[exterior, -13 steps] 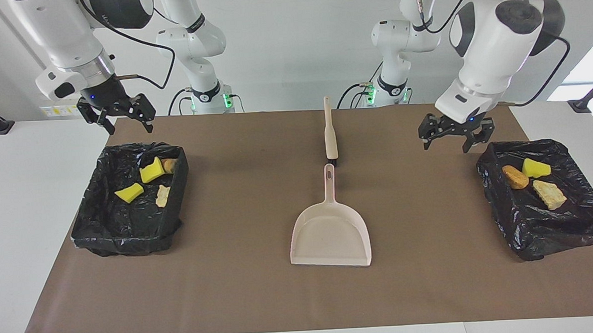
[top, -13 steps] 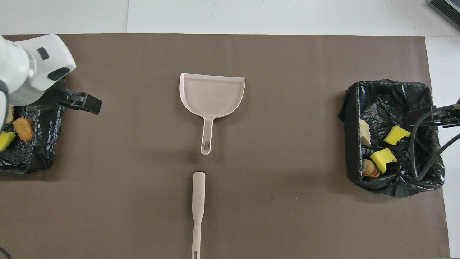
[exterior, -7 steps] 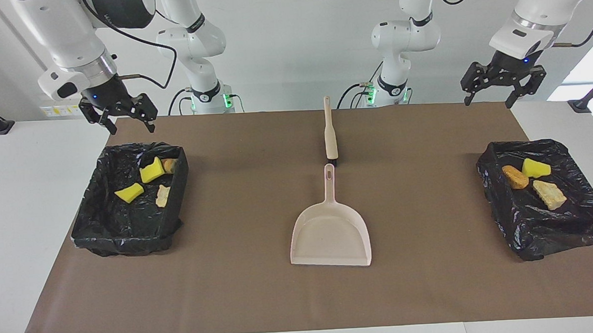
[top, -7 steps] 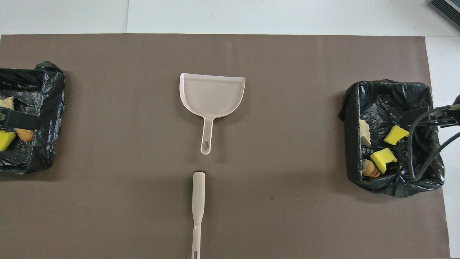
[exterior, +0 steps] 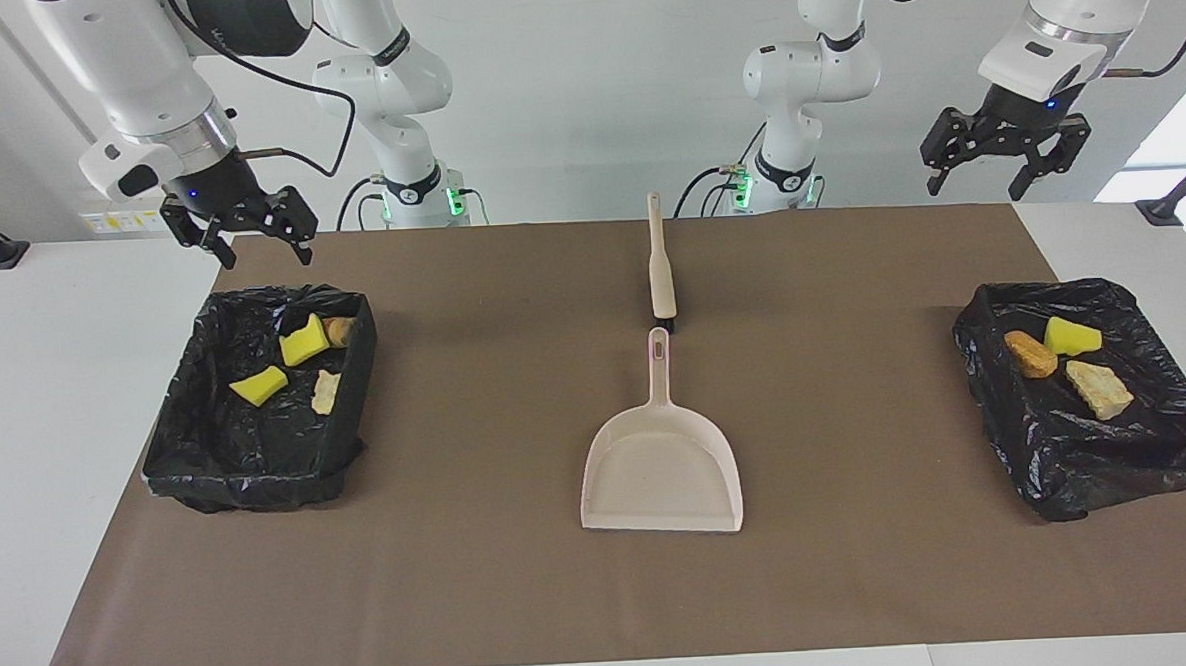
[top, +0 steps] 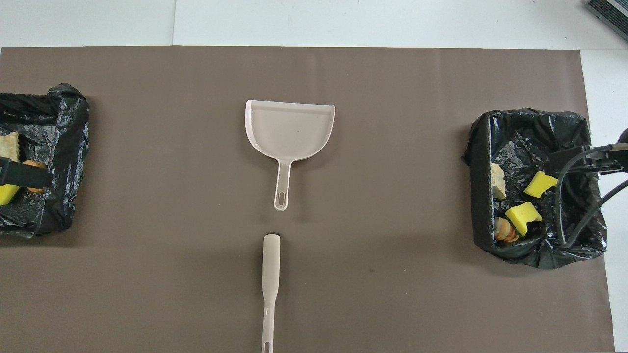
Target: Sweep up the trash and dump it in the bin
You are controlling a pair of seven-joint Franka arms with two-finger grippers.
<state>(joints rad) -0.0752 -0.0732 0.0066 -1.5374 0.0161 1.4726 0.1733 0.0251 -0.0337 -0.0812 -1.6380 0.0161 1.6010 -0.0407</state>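
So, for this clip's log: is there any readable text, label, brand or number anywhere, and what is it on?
Nothing can be read.
Black band on the right arm: lettering, too small to read.
Strip of labels on the wall near the right claw: yellow marks, too blurred to read.
Dustpan, brush, both black-lined bins and the brown mat: no text visible.

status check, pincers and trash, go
Left pincer and right pincer open, raised, empty. Trash all inside the two bins. Dustpan empty, nothing blocking.
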